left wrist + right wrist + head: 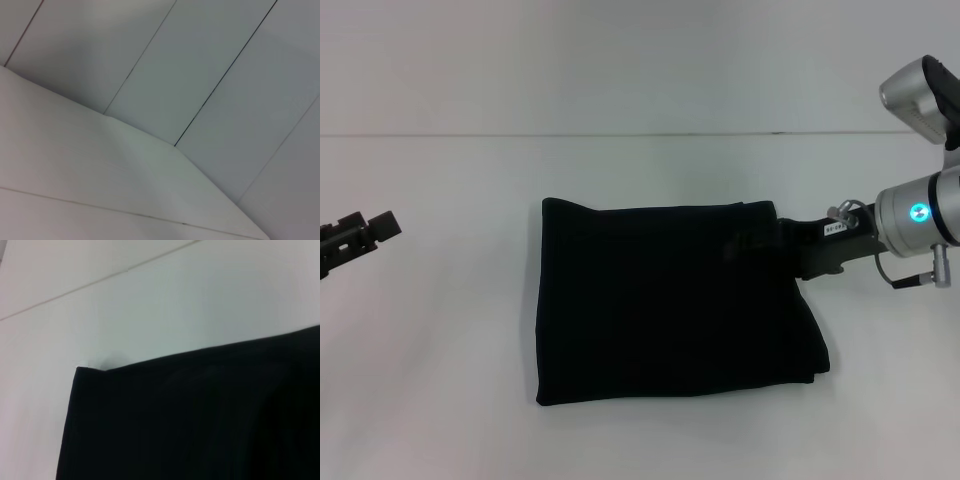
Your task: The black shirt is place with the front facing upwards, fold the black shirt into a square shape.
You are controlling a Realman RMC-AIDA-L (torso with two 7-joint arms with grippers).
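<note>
The black shirt (660, 300) lies folded into a rough rectangle in the middle of the white table (430, 400), with no print showing. Its right side is uneven, and a lower layer sticks out at the bottom right. My right gripper (770, 240) reaches in from the right and sits at the shirt's upper right corner, black against black cloth. The right wrist view shows the shirt (200, 425) close below the camera, with one squared corner. My left gripper (375, 228) hangs at the far left, well away from the cloth.
The table's far edge (620, 134) meets a pale wall. The left wrist view shows only the wall panels (210, 65) and the bare table surface (75, 170). White tabletop surrounds the shirt on all sides.
</note>
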